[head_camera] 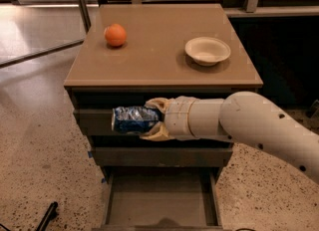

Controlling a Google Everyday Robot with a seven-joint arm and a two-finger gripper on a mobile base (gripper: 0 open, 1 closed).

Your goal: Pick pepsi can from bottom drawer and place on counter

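Note:
My gripper (149, 119) is shut on the pepsi can (133, 119), a dark-blue can with white markings, held on its side. The can hangs in front of the upper drawer fronts, just below the counter's front edge. The white arm reaches in from the right. The bottom drawer (159, 206) is pulled open below and looks empty inside. The counter (159, 46) is the tan top of the cabinet above the can.
An orange (115, 35) sits at the counter's back left. A cream bowl (207, 51) sits at its right. A dark metal post (81, 2) stands behind the cabinet at left. Speckled floor lies on both sides.

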